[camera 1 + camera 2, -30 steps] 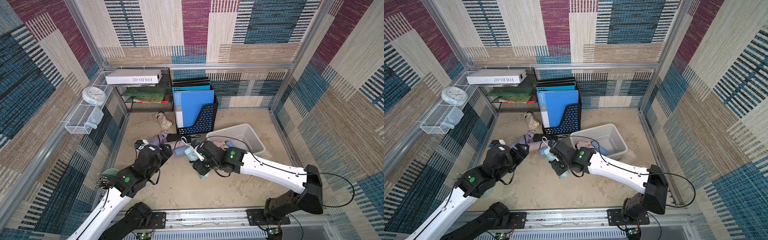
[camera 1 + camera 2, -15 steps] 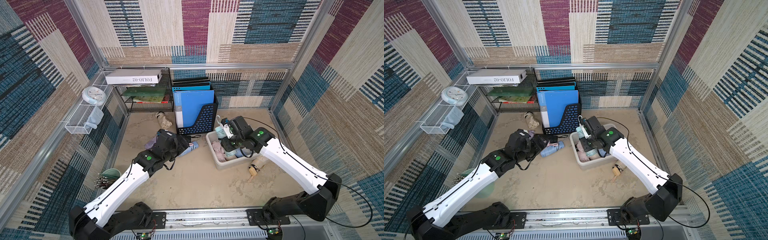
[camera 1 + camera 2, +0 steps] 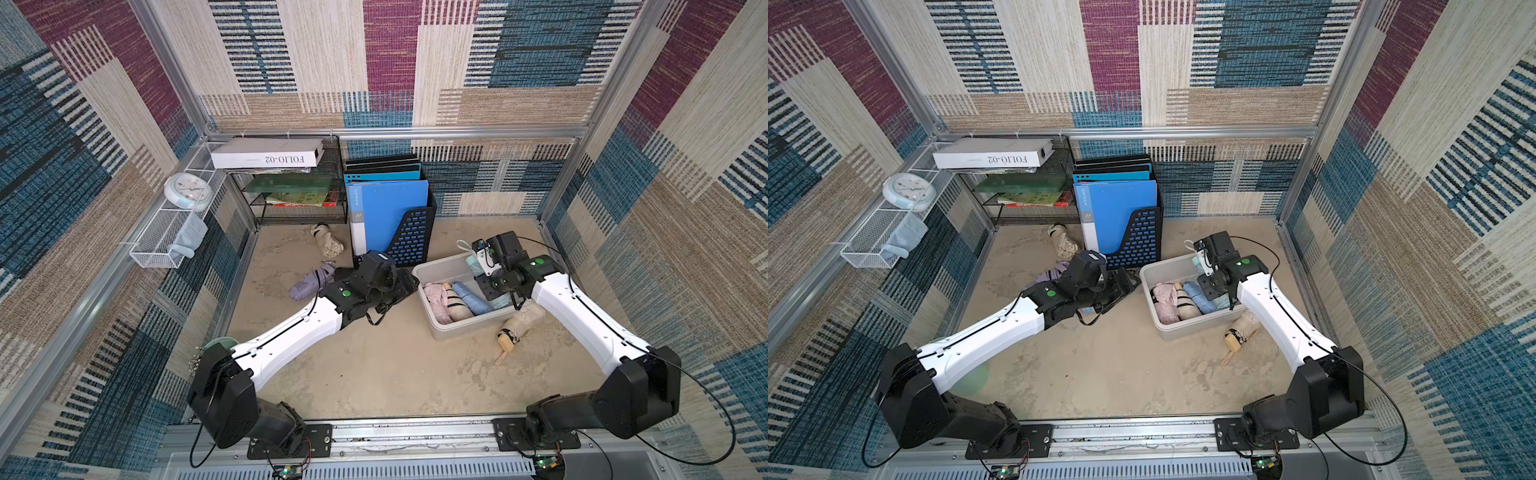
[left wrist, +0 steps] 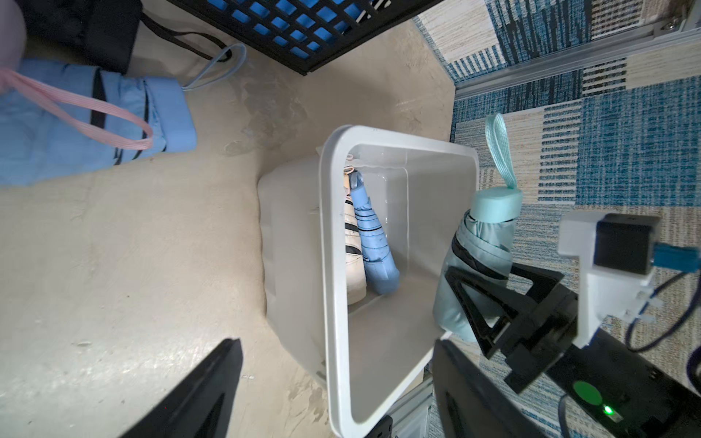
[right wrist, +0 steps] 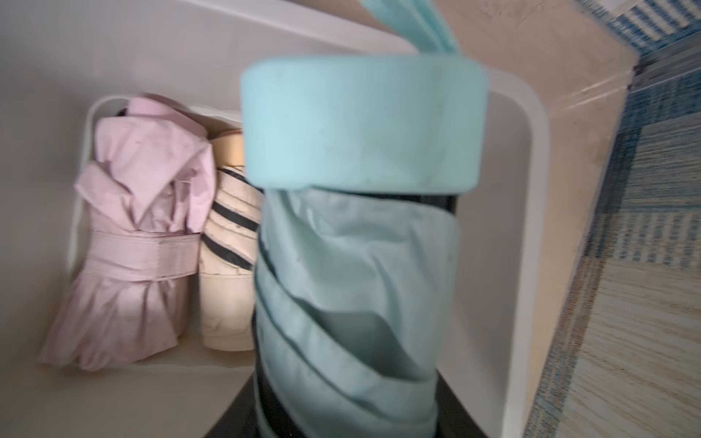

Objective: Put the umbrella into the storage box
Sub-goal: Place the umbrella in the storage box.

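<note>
Bright even light; right wrist view blurred.

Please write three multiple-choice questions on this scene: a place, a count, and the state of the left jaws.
1. Where is the mint-green umbrella? A) on the floor B) in the right gripper, over the storage box C) in the wire basket
2. How many umbrellas lie inside the storage box? A) one B) three C) six
3. The left gripper has its jaws: A) open B) shut on a folder C) shut on the lilac umbrella
Key: 1 B, the right wrist view shows it gripped above the box. 2 B, the pink umbrella, striped cream umbrella and blue umbrella lie side by side. 3 A, the left wrist view shows them wide apart.
</note>
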Tool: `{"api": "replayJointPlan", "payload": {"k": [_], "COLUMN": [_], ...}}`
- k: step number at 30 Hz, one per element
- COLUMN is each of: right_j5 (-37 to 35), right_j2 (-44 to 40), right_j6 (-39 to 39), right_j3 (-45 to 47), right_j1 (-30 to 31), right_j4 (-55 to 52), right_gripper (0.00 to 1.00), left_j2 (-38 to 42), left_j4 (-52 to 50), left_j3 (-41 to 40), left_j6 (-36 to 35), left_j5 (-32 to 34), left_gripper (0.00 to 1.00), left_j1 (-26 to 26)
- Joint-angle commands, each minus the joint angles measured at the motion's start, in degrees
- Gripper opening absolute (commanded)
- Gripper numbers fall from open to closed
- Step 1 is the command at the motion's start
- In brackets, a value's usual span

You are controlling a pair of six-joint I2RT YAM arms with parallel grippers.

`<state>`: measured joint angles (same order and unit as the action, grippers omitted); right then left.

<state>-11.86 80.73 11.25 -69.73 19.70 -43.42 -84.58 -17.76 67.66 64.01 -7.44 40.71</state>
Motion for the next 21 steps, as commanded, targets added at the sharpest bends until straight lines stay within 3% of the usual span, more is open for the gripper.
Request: {"api": "replayJointPlan", "payload": {"k": [1,17,21], "right_j5": [0.1,2.4,2.0], "right_j2": [0.8,10.1,12.0], "right_j6": [7.2,7.5,7.4], "right_j3": [1.2,4.4,4.3], "right_j1": [-1.4,-6.0,-6.3], "right_j4": [6.5,9.4,11.7], "right_gripper": [0.44,0.44,0.49], "left_j2": [-2.0,-9.7,-11.1], "left_j4": [2.5,4.0,4.2], "left_j3": [1.1,3.8,4.6], "left_j6": [-0.7,-0.1,-0.2], "left_j5": [-2.2,-4.9,-5.0], "left_gripper": [0.81,0.63,0.59], "left_j1": [0.5,1.6,1.7]}}
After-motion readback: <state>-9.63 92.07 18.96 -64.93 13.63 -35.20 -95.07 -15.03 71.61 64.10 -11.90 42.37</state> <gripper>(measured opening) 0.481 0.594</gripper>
